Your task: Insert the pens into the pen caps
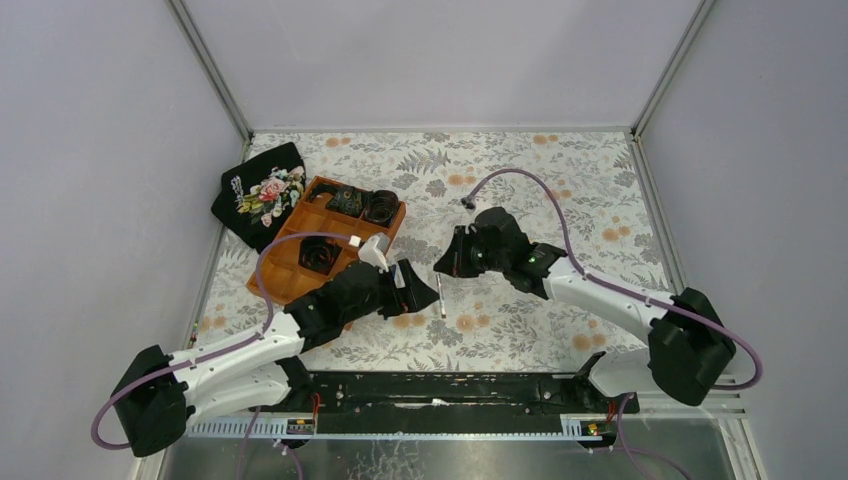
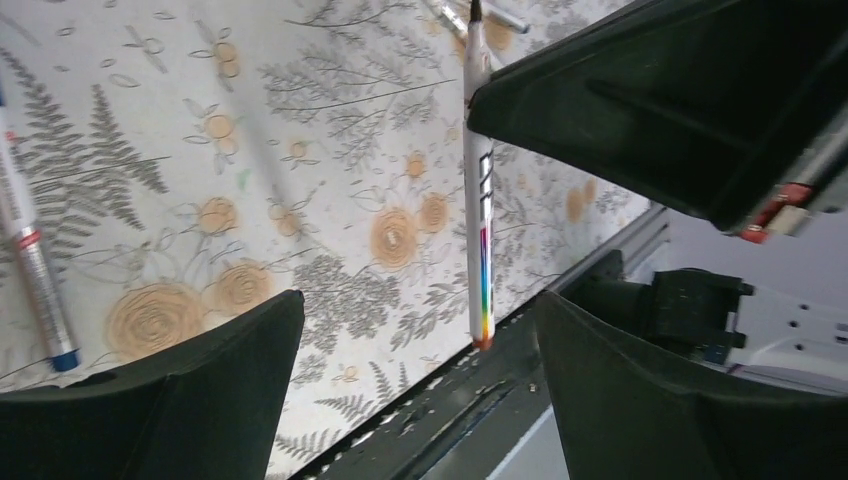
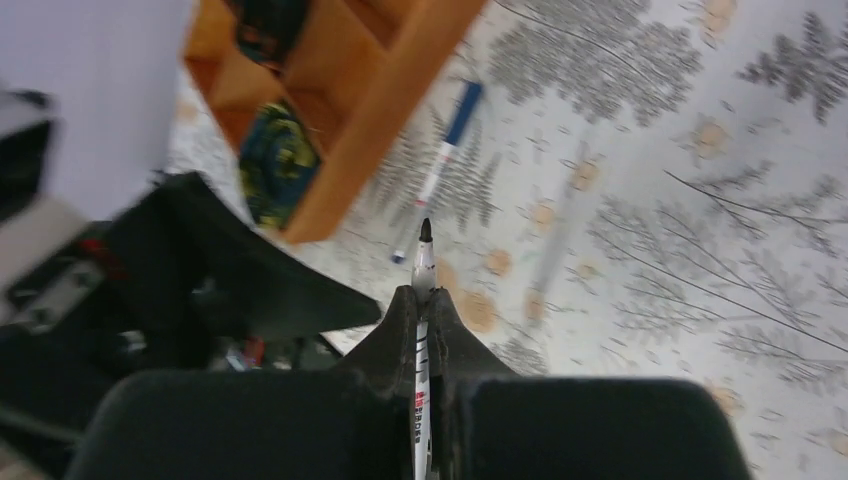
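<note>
Right gripper (image 3: 424, 300) first: we see its fingers clamped tight on a pen (image 3: 421, 400). The white barrel runs back between them and the black tip (image 3: 425, 232) pokes out ahead. From above, we find this gripper just right of the tray's (image 1: 283, 268) near corner, over the flower-patterned table (image 1: 520, 170). The barrel trails from it toward the near edge.

Left gripper (image 2: 418, 310) sits between that pen and the tray's near corner, close to both. Its fingers (image 2: 200, 400) are spread wide and grip nothing. In its own camera we see the held pen's barrel crossing the gap, with a rainbow stripe along it and a reddish end. It touches neither finger. We cannot tell whether that end rests on the table or hangs just above it.

A second pen (image 3: 438, 175), white with a blue end, lies flat on the table just beside the tray's right edge, apart from both grippers.

Several compartments of the tray hold dark rolled bundles (image 1: 365, 204). A black cloth (image 1: 262, 195) with a flower print lies just beside the tray's far left side.
</note>
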`<state>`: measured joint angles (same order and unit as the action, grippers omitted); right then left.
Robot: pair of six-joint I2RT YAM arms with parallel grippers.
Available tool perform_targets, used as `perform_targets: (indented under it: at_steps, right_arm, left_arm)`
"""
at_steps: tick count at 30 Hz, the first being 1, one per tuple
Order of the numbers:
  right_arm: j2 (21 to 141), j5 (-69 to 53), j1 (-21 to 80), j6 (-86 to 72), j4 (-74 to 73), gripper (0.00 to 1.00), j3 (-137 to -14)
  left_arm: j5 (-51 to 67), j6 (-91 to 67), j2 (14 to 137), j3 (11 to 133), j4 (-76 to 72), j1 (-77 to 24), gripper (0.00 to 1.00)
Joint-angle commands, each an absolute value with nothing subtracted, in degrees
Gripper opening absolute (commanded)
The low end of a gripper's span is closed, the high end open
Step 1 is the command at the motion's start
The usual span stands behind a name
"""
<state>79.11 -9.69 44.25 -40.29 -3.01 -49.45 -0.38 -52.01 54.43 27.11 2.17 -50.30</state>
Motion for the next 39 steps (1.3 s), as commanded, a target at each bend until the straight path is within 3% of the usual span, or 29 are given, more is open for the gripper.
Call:
perform_targets:
  at_steps: [1,7,17,21,23,28,39]
  right_arm:
    - [74.99,-13.96,44.66,-49.32,7.95,0.0,-47.39]
    - [72.21,-15.88,44.65,-52.57,11.14,0.0,-46.16]
    - [69.5,-16.6,44.77,-54.51,12.77,0.0,-44.22]
    - [68.09,-13.38,44.67,-52.8,9.85,0.0,-44.01]
    - [67.54,-10.0,44.69,-50.08,5.97,0.05,-44.87]
    - [69.13,-0.47,41.81,-40.27,-7.41,0.4,-49.73]
    - [83.75,5.85,28.92,-27.71,-15.28,0.47,-57.62]
  left_arm:
    - [3.41,-54.48,55.29,26.54,-8.08,-50.89,0.83]
    - [4.38,-54.66,56.85,26.69,-10.99,-51.06,0.76]
    - [3.57,-54.14,57.9,27.88,-11.65,-51.08,0.17]
    - [2.25,-53.35,57.04,28.34,-9.62,-51.09,0.0]
    - [0.29,-52.3,56.42,29.27,-6.61,-51.01,0.0]
    - [-1.26,-46.94,54.51,33.07,1.14,-47.61,0.0]
    - [12.04,-30.37,53.27,42.61,12.59,-20.79,0.0]
